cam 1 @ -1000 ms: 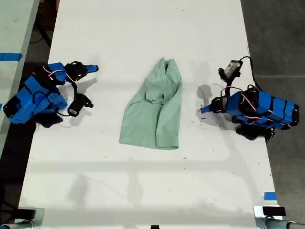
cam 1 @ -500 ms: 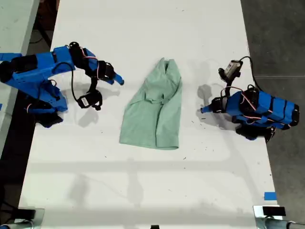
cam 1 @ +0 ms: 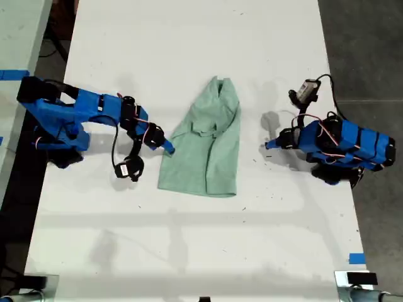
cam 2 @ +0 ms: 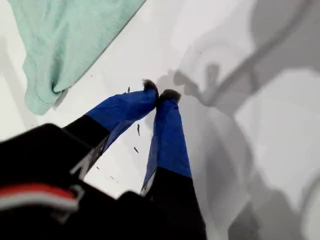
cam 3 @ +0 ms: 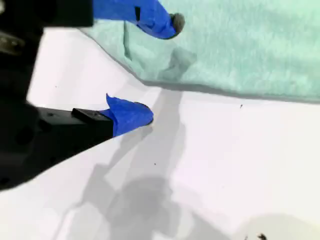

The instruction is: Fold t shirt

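On the white table (cam 1: 189, 251), the t shirt (cam 1: 204, 141) lies folded at centre. My second gripper (cam 3: 160, 70), fingers spread, straddles its edge; my first gripper (cam 2: 159, 95), clenched empty, rests nearby, its arm's base cut off.

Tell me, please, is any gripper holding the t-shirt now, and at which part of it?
Nothing is held. My second gripper is open at the edge of the t shirt, one tip over the cloth, one on the table. My first gripper is shut on nothing, apart from the shirt.
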Robot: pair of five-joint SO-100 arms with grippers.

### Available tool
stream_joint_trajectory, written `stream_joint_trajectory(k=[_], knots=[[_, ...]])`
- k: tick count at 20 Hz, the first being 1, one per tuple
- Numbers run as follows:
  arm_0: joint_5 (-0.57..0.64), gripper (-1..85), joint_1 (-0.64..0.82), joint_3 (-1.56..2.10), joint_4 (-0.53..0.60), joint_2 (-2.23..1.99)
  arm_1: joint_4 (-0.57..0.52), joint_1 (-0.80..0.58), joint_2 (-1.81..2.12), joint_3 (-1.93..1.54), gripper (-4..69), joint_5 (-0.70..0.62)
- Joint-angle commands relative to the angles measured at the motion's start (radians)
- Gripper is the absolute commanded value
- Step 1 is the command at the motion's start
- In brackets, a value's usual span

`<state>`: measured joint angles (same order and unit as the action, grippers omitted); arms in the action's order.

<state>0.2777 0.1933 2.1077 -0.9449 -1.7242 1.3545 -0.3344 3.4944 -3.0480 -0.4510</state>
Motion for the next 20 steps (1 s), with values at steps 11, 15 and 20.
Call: stream_joint_trajectory(k=[11, 15, 20], knots=[[-0.147, -0.3, -0.009, -0.156, -0.107, 0.152, -0.006, 0.014, 0.012, -0.054, 2.9, 0.003], [-0.123, -0.3, -0.026, -0.357, -0.247, 0.204, -0.006, 0.014, 0.012, -0.054, 2.9, 0.003], [-0.044, -0.3, -0.049, -0.718, -0.362, 0.316, -0.006, 0.014, 0.012, -0.054, 2.9, 0.003]])
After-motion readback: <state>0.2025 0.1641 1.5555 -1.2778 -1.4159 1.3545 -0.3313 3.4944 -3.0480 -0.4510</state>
